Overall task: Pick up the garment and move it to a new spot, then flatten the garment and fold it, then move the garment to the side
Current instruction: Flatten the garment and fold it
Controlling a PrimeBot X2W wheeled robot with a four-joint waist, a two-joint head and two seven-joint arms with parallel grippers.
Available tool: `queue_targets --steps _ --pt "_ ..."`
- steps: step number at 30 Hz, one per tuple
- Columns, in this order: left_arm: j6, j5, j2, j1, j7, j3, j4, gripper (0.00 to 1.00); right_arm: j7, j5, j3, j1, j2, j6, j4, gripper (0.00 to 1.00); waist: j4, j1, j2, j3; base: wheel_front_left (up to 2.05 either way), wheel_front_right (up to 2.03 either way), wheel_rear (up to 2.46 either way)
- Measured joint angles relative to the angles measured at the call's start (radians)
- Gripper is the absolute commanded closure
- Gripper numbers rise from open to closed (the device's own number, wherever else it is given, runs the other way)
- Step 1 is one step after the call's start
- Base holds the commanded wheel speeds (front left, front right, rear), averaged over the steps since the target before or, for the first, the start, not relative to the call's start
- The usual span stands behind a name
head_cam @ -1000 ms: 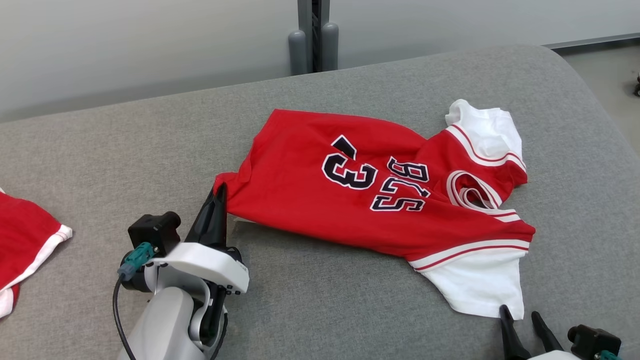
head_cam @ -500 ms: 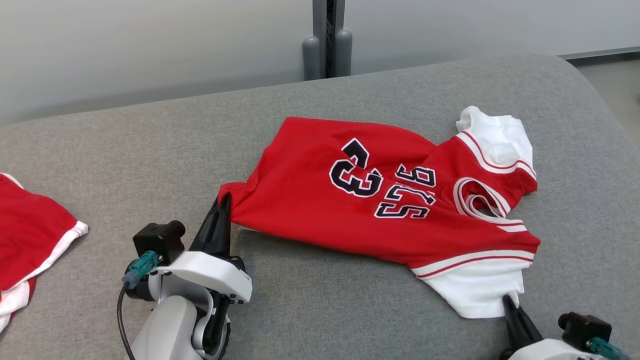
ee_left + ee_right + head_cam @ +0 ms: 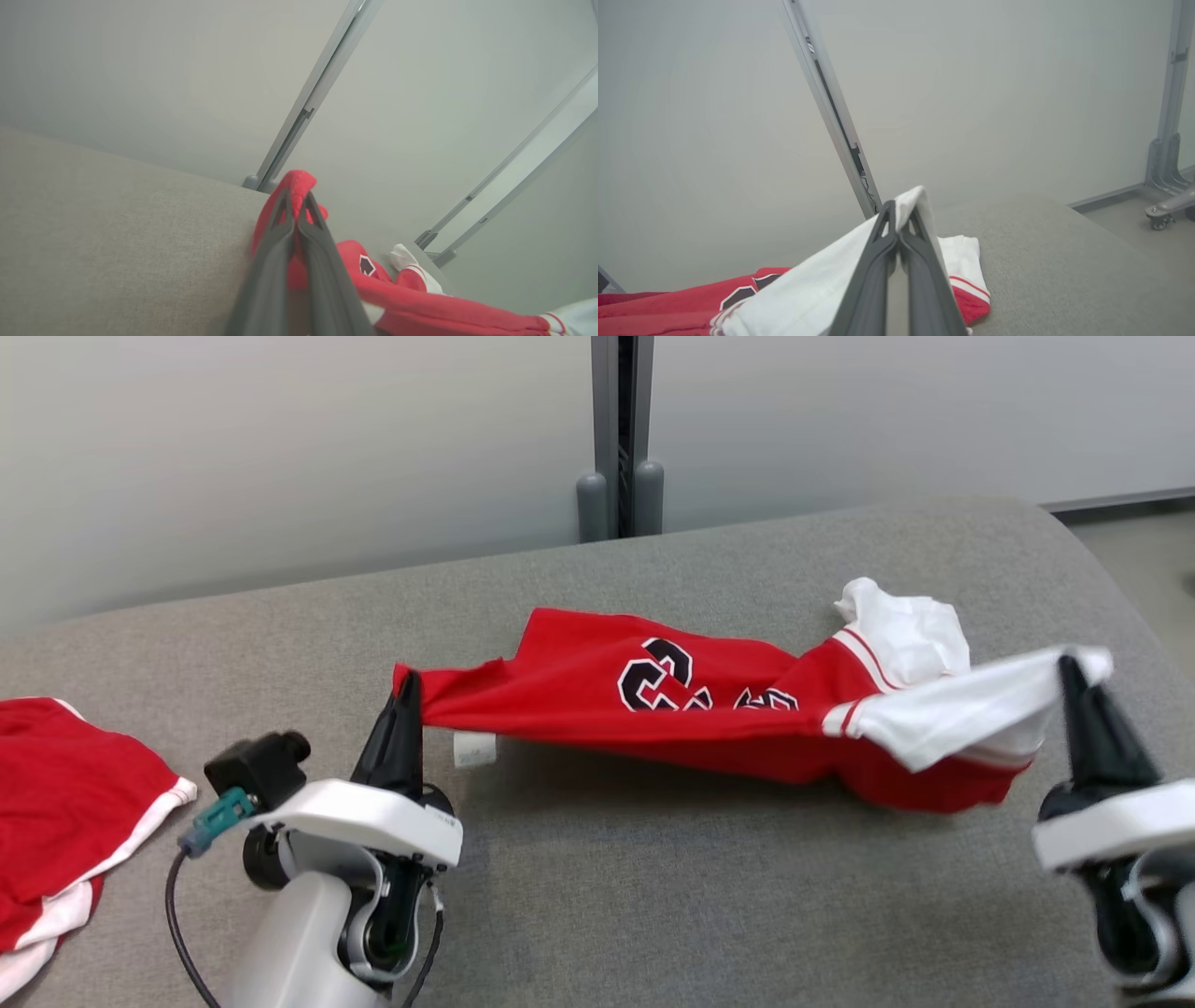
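Over the grey surface [image 3: 653,905], left hand [image 3: 407,687] clamps the garment's [image 3: 579,665] red corner, right hand [image 3: 1067,665] its white sleeve — near the edge.

Right tool [image 3: 1069,665] has clamped the jersey [image 3: 597,705] and hoisted it up

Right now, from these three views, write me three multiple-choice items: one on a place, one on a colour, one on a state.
1. Where on the grey table does the second red cloth lie? A. far left B. far right C. centre
2. What colour is the jersey part in the right jaws? A. red B. white C. black
3. How is the jersey? A. lying flat B. folded in a stack C. pinched at both ends, stretched between the jaws
Answers: 1 A, it sits at the head view's left edge. 2 B, a white sleeve wraps those jaws. 3 C, left jaws grip a red corner, right jaws the sleeve.
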Motion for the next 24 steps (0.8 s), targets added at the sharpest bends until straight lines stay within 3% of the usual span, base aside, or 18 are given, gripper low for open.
queue_targets --steps 4,7,11,17,21,24 --pt "0.044 -0.131 -0.001 -0.035 0.068 -0.003 -0.052 1.00 0.083 0.002 -0.018 -0.096 -0.050 0.001 -0.085 1.00 0.009 0.0000 0.0000 -0.029 0.00 0.00 0.00" --pt "0.135 -0.322 0.001 -0.061 0.134 0.011 -0.094 1.00 0.130 -0.016 -0.011 -0.180 -0.081 0.001 -0.118 1.00 0.017 0.0000 0.0000 -0.044 0.00 0.00 0.00" --pt "0.233 -0.466 0.000 -0.142 0.164 0.003 -0.165 1.00 0.152 -0.030 0.028 -0.304 -0.131 0.001 -0.122 1.00 0.032 0.0000 0.0000 -0.051 0.00 0.00 0.00" --pt "0.371 -0.600 0.000 -0.272 0.151 -0.015 -0.198 1.00 0.156 -0.042 0.104 -0.470 -0.211 0.001 -0.042 1.00 0.055 0.0000 0.0000 -0.053 0.00 0.00 0.00" --pt "0.507 -0.728 -0.001 -0.346 0.107 0.017 -0.174 1.00 0.146 -0.034 0.167 -0.577 -0.223 0.001 0.022 1.00 0.061 0.0000 0.0000 -0.060 0.00 0.00 0.00" --pt "0.560 -0.816 0.002 -0.409 0.060 0.030 -0.155 1.00 0.129 -0.018 0.200 -0.650 -0.217 0.001 0.080 1.00 0.061 0.0000 0.0000 -0.067 0.00 0.00 0.00"
